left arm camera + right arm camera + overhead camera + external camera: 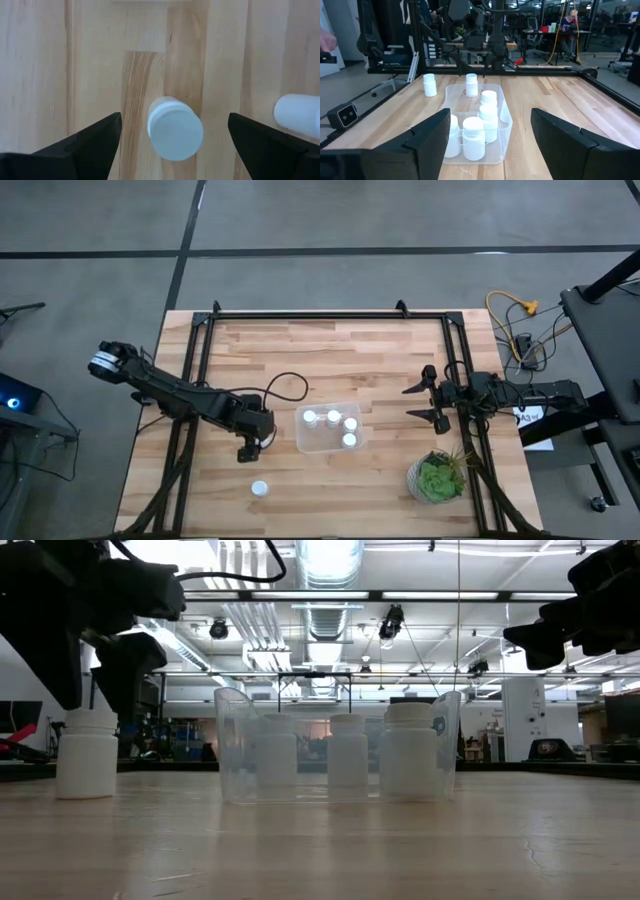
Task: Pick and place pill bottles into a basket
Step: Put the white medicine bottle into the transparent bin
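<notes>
While the left pincer [248, 448] hangs spread directly over a pill bottle [175, 128] standing upright on the bench [380, 350] just beside the basket [312, 442], its fingers straddle the cap, seemingly lined up for a straight-down grasp. Four bottles already stand in the basket (another [260, 489] waits near the bench's front edge). Spread and empty, the right pincer [425, 402] waits well apart, leaving open bench around the basket.

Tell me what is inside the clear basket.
Four pill bottles stand upright inside the basket, white caps up. Its walls are see-through, so nothing there is hidden. Two more bottles stand outside on the table.
</notes>
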You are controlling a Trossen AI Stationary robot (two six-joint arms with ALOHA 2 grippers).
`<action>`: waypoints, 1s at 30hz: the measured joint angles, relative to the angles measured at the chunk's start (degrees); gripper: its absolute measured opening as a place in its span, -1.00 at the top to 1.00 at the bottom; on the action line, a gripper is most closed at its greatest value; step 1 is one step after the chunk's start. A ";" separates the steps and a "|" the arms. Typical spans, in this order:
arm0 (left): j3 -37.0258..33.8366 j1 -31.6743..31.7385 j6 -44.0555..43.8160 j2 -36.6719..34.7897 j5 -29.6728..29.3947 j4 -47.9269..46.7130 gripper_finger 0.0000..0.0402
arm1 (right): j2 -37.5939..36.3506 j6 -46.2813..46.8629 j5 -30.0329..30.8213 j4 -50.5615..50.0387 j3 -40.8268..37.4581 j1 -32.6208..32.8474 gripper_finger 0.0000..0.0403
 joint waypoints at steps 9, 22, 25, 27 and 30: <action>-2.76 0.00 -0.20 0.03 0.02 1.17 -0.73 | 0.00 -0.43 -0.02 0.00 0.00 0.01 -0.32; -3.10 0.00 -0.20 0.29 0.00 2.71 -0.40 | 0.00 -0.21 -0.01 0.00 0.00 -0.01 -0.32; -3.10 -0.02 -0.20 0.29 0.00 2.92 -0.28 | 0.00 -0.36 0.00 0.00 0.00 -0.01 -0.32; -3.10 -0.02 -0.24 0.29 0.00 3.19 -0.20 | 0.00 -0.05 -0.02 0.00 0.00 0.01 -0.32; -3.10 -0.02 -0.30 0.29 0.00 4.65 -0.04 | 0.00 -0.44 -0.02 0.00 0.00 0.00 -0.32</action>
